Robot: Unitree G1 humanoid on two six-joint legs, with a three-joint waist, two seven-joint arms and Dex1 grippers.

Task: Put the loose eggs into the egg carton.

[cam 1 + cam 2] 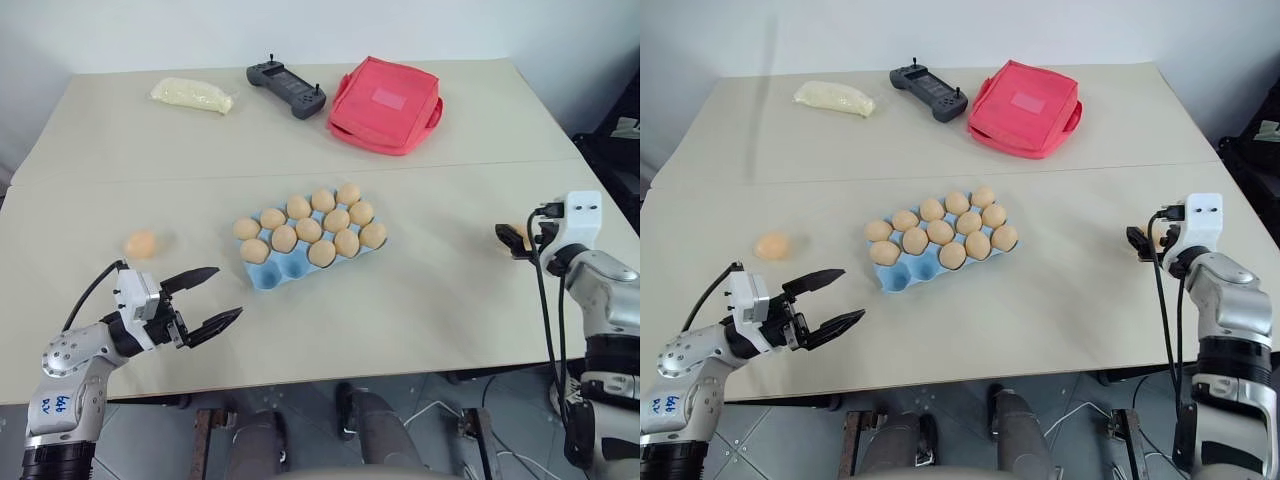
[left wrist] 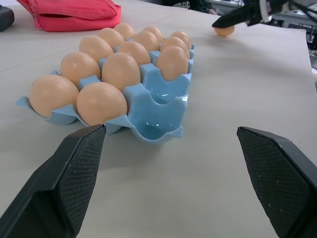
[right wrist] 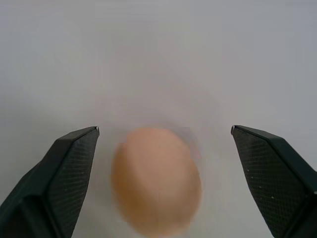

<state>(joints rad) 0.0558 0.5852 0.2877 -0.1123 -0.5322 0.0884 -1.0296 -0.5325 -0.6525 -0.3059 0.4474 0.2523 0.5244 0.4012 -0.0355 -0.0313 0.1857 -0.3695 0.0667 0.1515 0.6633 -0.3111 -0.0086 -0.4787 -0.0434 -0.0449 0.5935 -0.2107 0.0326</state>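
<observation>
Blue egg carton [image 1: 300,265] sits mid-frame, two cups vacant. Right pincer [image 3: 163,144], released, brackets a loose egg [image 3: 156,181] at right; another egg [image 1: 141,244] lies left beside the released left pincer [image 1: 205,297]. Next: clench gently, lift.

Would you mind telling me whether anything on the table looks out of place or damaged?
Nothing looks damaged or spilled. Two tan-orange oval eggs lie loose on the beige tabletop: one at the robot's left, one between the right gripper's open fingers. The light blue moulded egg carton sits slightly askew, two cups empty.
</observation>
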